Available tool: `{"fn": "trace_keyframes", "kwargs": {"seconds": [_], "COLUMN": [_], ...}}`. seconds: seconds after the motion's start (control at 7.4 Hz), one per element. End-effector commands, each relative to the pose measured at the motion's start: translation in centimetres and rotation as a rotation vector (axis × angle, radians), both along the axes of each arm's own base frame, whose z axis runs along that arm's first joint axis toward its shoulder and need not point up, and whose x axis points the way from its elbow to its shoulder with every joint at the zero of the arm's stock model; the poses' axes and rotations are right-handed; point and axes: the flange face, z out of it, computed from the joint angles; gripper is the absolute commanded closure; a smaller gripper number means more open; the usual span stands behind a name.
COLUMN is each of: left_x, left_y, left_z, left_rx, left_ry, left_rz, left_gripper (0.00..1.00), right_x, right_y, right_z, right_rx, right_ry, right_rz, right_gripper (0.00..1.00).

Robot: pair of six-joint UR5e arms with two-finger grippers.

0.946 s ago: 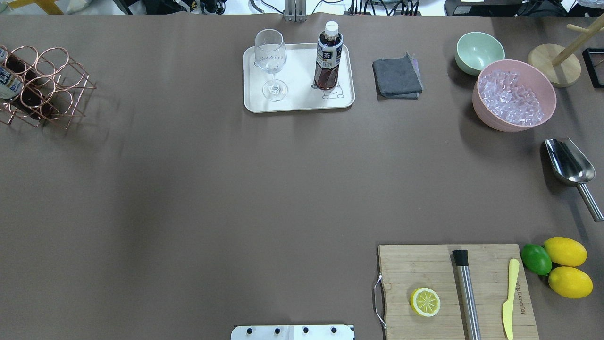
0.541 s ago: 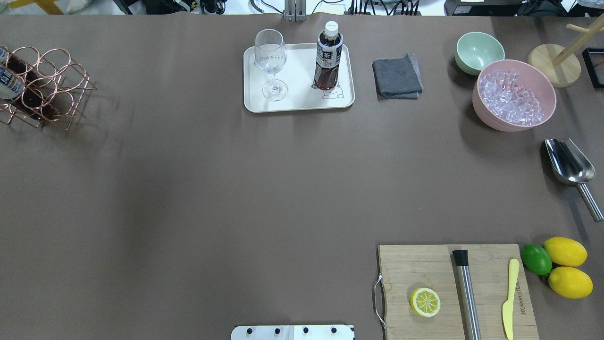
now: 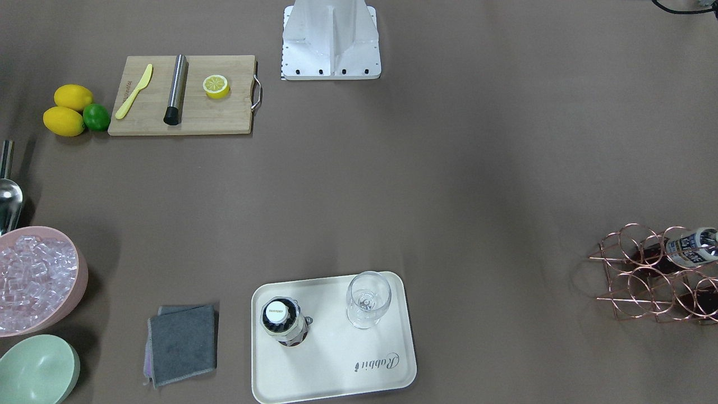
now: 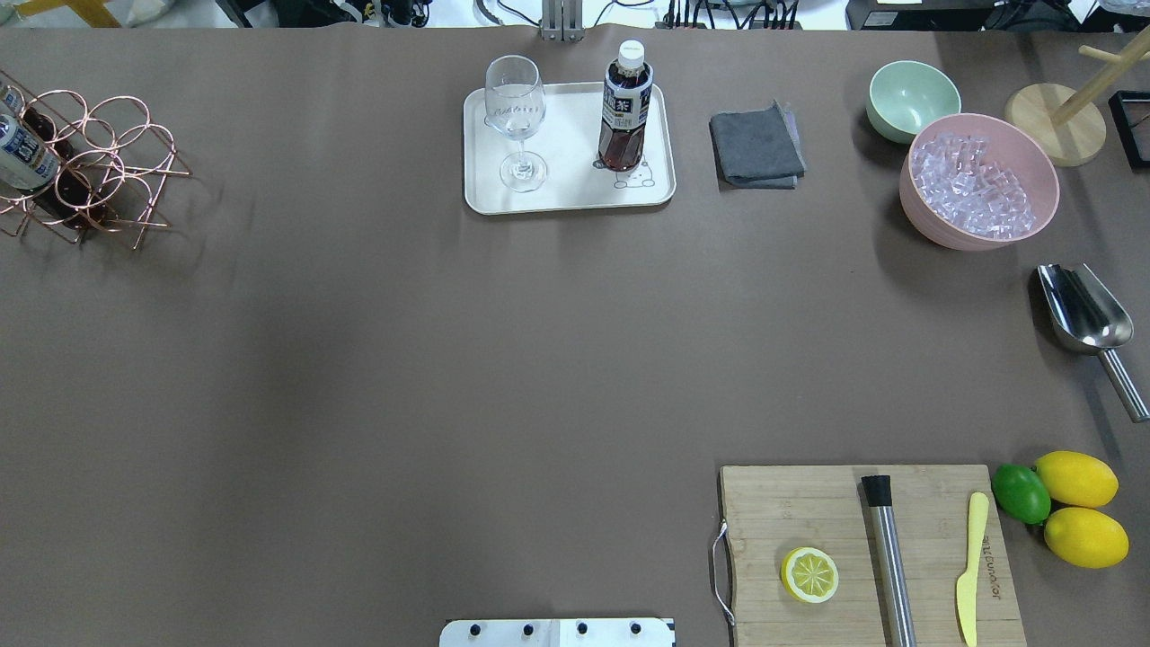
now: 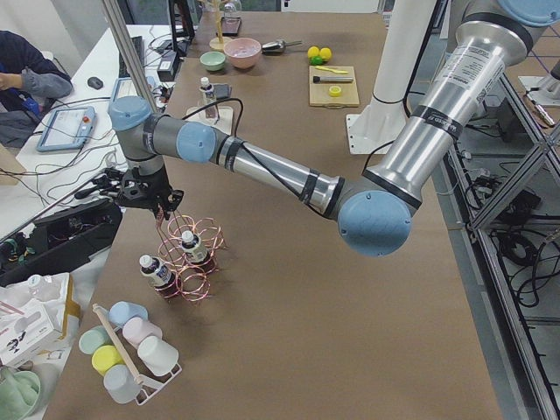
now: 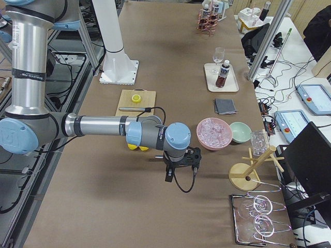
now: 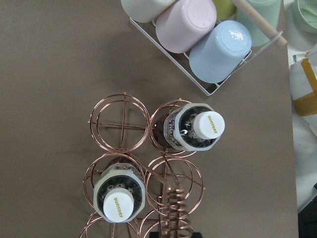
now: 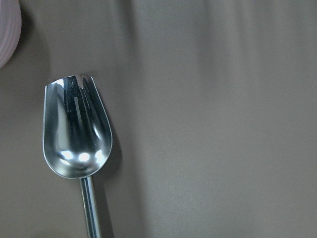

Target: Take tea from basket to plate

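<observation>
Front-facing view: one tea bottle [image 3: 283,322] is stood upright on the cream tray [image 3: 336,370], just beside a wine glass [image 3: 367,299]. The copper wire rack [image 3: 645,280] is seen at the right edge, well apart from the tray, with a second bottle [image 3: 691,247] lodged in it.

Overhead view: the tray is set at the far middle of the table. The rack is at the far left edge, its bottles partly cut off by the frame.

Left-end view: the left gripper [image 5: 160,206] is held just above the rack. Its fingers are partly closed, gripping the rack's handle.

Right-end view: the right gripper [image 6: 180,166] is hung over bare table near a pink bowl of ice [image 6: 213,133]. Its fingers are wide apart.

Left wrist view: the rack is viewed straight down. Two white caps are seen in separate rings, and the coiled handle [image 7: 173,210] runs to the bottom edge. Pastel cups [image 7: 218,49] lie beyond.

Right wrist view: a steel scoop [image 8: 77,131] is seen on the brown cover.
</observation>
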Motion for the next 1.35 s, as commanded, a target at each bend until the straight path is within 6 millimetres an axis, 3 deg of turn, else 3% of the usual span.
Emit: {"fn": "trace_keyframes", "kwargs": {"seconds": [0.0,0.54,0.81,1.08,1.22], "left_x": [0.5,-0.6,-1.6,-2.9,-3.5], "left_y": [0.2,0.5,1.4,4.0,6.4], "left_z": [-0.1,-0.8,-2.4,-2.9,-1.9], "left_rx": [-0.003,0.013,0.008,-0.015,0.037], "left_ry": [0.042,0.045,0.052,0.093,0.082], "left_rz": [0.01,-0.001,-0.014,-0.016,0.055], "left_gripper": [0.01,0.02,0.02,0.02,0.02], "right_x": [0.0,0.0,0.0,0.0,0.0], "right_y": [0.1,0.1,0.1,0.0,0.1], "right_z": [0.0,0.0,0.0,0.0,0.0], "right_rx": [0.0,-0.001,-0.001,0.001,-0.001], "right_ry": [0.0,0.002,0.002,0.002,0.002], "right_rz": [0.0,0.001,0.001,0.001,0.001], "right_gripper": [0.0,0.0,0.0,0.0,0.0]}}
